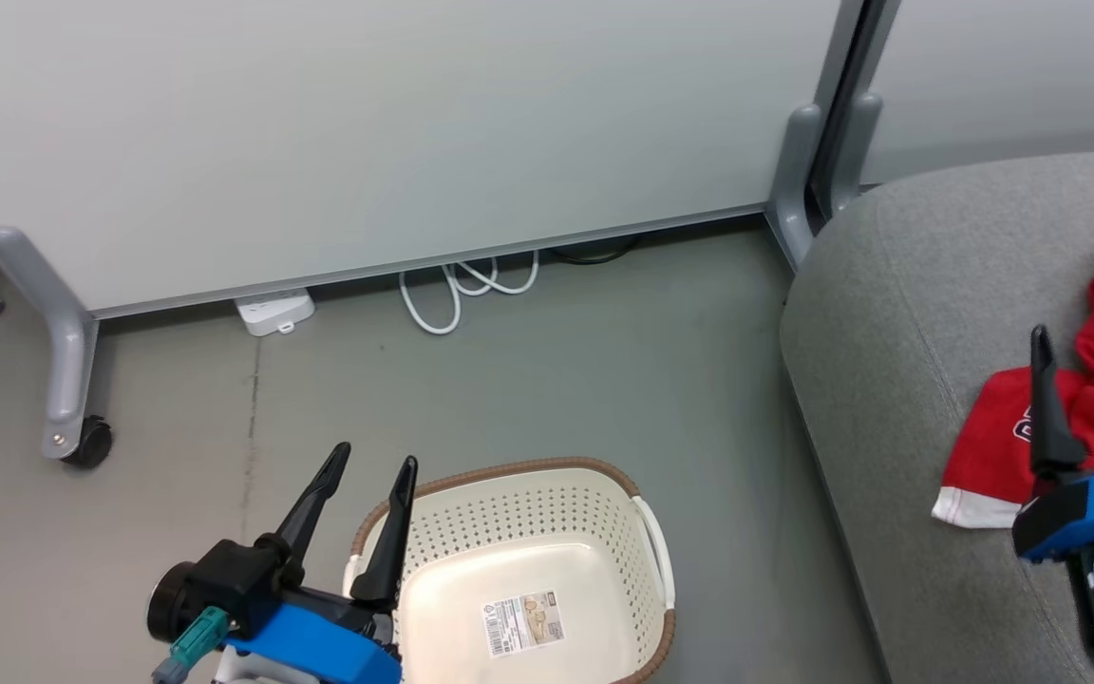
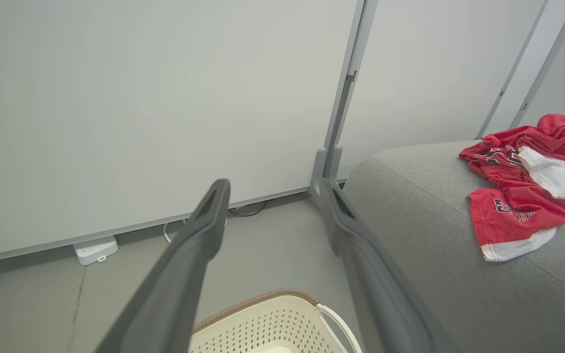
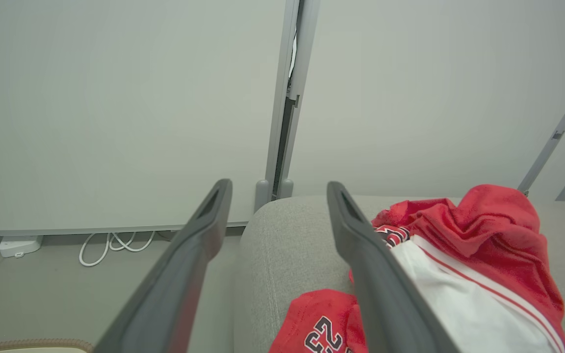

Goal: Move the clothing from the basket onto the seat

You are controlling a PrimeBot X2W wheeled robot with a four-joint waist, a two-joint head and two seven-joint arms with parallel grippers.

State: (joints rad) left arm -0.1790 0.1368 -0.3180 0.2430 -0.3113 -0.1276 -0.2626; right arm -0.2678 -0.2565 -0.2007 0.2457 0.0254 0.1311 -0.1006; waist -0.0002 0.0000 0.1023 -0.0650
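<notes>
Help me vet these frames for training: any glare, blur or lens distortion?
Head view: even, soft light, no glare; cream-white perforated plastic basket sharp. Left wrist view: wide lens enlarges the dark fingers of the left gripper. Right wrist view: red white-trimmed fabric clothing crisp, its number 23 legible.

Left gripper [image 1: 375,454]: I have it at 7 o'clock in the head view, fingers aimed toward 1 o'clock, spread wide, nothing between them.
Right gripper [image 1: 1083,330]: at 4 o'clock by the edge, fingers aimed at 12 o'clock, spread wide, clamping nothing.
Right wrist [image 1: 1088,508]: blue casing, partly cut off.
</notes>
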